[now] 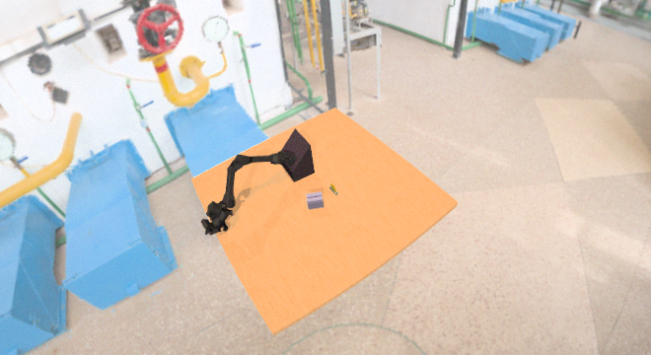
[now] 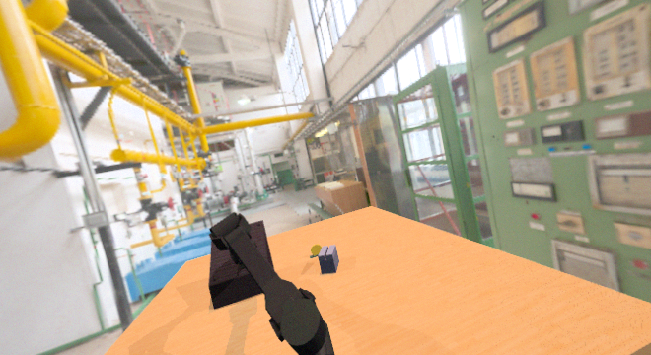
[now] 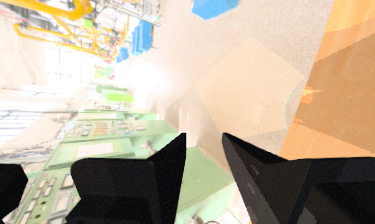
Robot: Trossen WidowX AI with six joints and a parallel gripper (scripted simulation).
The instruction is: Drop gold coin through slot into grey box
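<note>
Nearest to us in the exterior view is the dark arm (image 2: 291, 319), rising from the bottom edge of the picture and stretching back toward its dark base block (image 2: 239, 264). Our jaws (image 1: 215, 224) hang at the bench's edge, seen from the top view well apart from the task's things. In the wrist view the two black fingers stand partly open with a plain gap between them, and we see nothing held there; past them lie the pale floor and a strip of the orange bench (image 3: 338, 100) at the right.

Farther along the bench, the grey box (image 2: 328, 258) sits near the middle, a short way in front of the base block. In the top view a dark slot line shows across its lid (image 1: 315, 197).

Just beyond the box stands the gold coin (image 2: 316, 248), upright on its edge, close beside the box. From above, its dark-green holder (image 1: 333, 188) shows only as a small greenish sliver next to the box, too small for us to make out more.
</note>
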